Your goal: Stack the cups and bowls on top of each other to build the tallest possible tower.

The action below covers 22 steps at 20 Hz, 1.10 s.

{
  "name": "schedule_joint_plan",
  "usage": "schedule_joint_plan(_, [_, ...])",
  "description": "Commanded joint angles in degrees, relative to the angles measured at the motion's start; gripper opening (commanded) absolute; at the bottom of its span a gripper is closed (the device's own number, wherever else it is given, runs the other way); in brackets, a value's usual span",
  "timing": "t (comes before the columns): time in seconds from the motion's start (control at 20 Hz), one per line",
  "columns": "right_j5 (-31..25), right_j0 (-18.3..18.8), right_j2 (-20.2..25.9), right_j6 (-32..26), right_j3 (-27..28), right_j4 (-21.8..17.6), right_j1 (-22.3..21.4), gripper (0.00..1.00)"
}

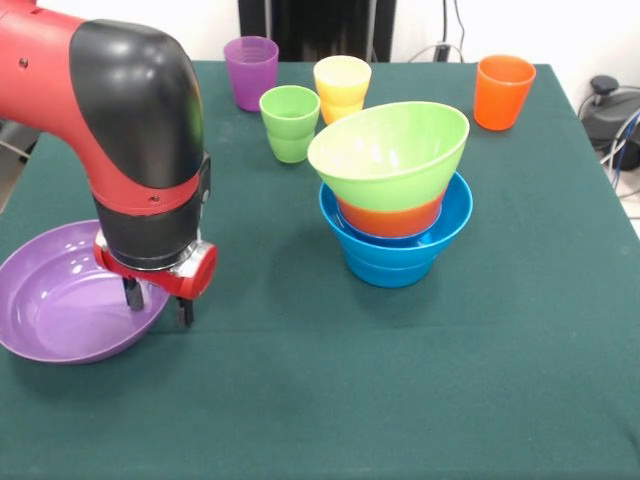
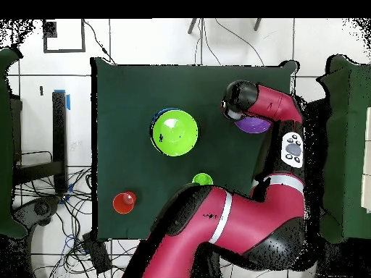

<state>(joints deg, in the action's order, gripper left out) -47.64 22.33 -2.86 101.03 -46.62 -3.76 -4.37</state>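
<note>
Table [image 1: 420, 400] in dark green cloth carries everything, and the largest thing on it is the tower [image 1: 395, 195] near the middle: a lime green bowl [image 1: 390, 150] tilted on top, an orange bowl [image 1: 390, 217] under it, a blue bowl [image 1: 392, 250] at the base. From the gripper [image 1: 158, 300] in the front view, that pile lies at about two o'clock, well apart.

Next in size, the purple bowl [image 1: 60, 300] sits flat and upright at the front view's lower left. The gripper hangs at its rim on the three o'clock side, one finger over the bowl's inside and the other just outside, so the rim seems to run between them. The fingers stand fully open; I cannot tell whether they touch the rim, and nothing is lifted.

Smallest, the cups stand loose at the far side: purple cup [image 1: 251, 70], green cup [image 1: 290, 122], yellow cup [image 1: 342, 87], and orange cup [image 1: 503, 90] off at one o'clock from the tower.

My guess is that the purple bowl's rim gets pinched next.
</note>
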Motion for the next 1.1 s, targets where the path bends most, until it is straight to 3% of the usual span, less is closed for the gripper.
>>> schedule_joint_plan(0.05, [3.62,0.25,5.5,0.86,-4.56,-0.53,2.55,1.0])
schedule_joint_plan(0.4, [2.79,-0.22,4.45,1.15,-3.82,-1.04,2.38,1.0])
schedule_joint_plan(0.45, [3.03,-0.34,4.22,1.37,-3.86,-1.17,2.31,0.0])
schedule_joint_plan(1.1, [2.5,-0.71,3.96,1.38,-2.59,-0.94,2.41,0.0])
